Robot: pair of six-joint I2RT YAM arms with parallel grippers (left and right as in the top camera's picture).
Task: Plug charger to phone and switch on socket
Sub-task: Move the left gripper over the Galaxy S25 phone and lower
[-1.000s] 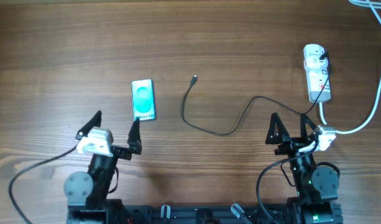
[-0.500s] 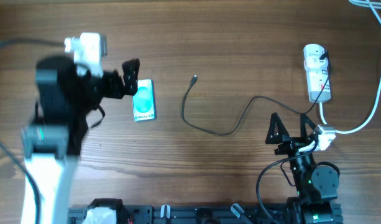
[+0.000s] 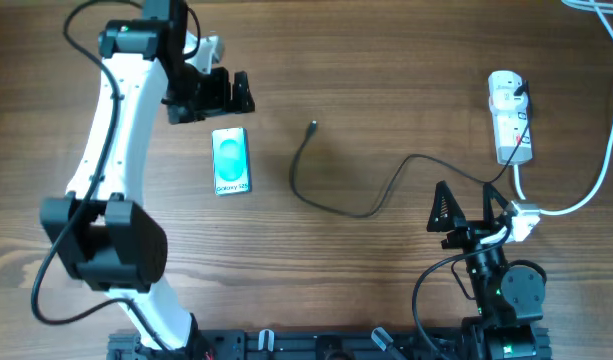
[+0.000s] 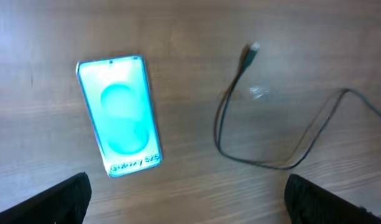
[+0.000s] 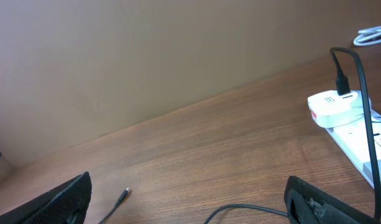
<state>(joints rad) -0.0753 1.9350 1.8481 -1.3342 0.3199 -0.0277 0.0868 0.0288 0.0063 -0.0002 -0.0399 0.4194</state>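
Observation:
The phone lies flat on the table with a lit teal screen; it also shows in the left wrist view. My left gripper is open and empty, just beyond the phone's far end. The thin black charger cable curves across the middle of the table, its loose connector tip right of the phone, also in the left wrist view. Its black plug sits in the white socket strip at the far right, seen in the right wrist view. My right gripper is open and empty near the front.
A thicker white lead runs from the socket strip down and off the right edge. The wooden table fills the view. A brown wall stands behind the table in the right wrist view.
My left arm has swung from the front left up and over the table, and its gripper now sits beyond the phone's far end. The right arm, phone and cable have not moved.

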